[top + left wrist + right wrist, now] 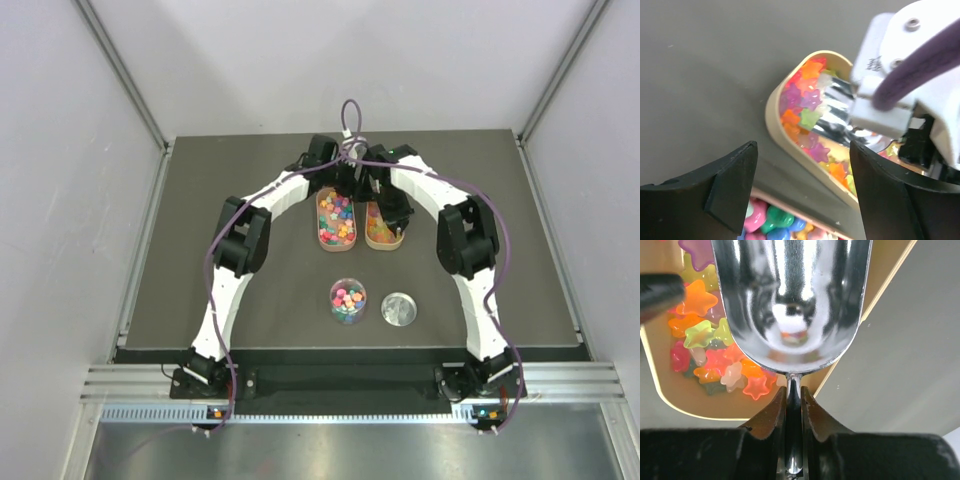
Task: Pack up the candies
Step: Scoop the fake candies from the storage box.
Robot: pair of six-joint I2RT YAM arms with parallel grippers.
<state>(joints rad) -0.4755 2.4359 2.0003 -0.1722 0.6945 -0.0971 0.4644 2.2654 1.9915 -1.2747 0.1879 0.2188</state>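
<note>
Two beige oval trays (338, 245) hold bright candies (337, 215); clear round jar (332, 297) too; right gripper (794, 396) clamps silver metal scoop (790, 300); left gripper (802, 185) gapes.

The scoop (790, 305) is polished metal, mirror-bright and smooth. The star sweets (700, 335) beneath it look translucent and glossy; the chunky candies (762, 217) are opaque with a wet shine. The tray (771, 120) is smooth matt beige, the table mat (250, 300) dull dark grey. The left gripper's fingers (730, 180) are matt black plastic
</note>
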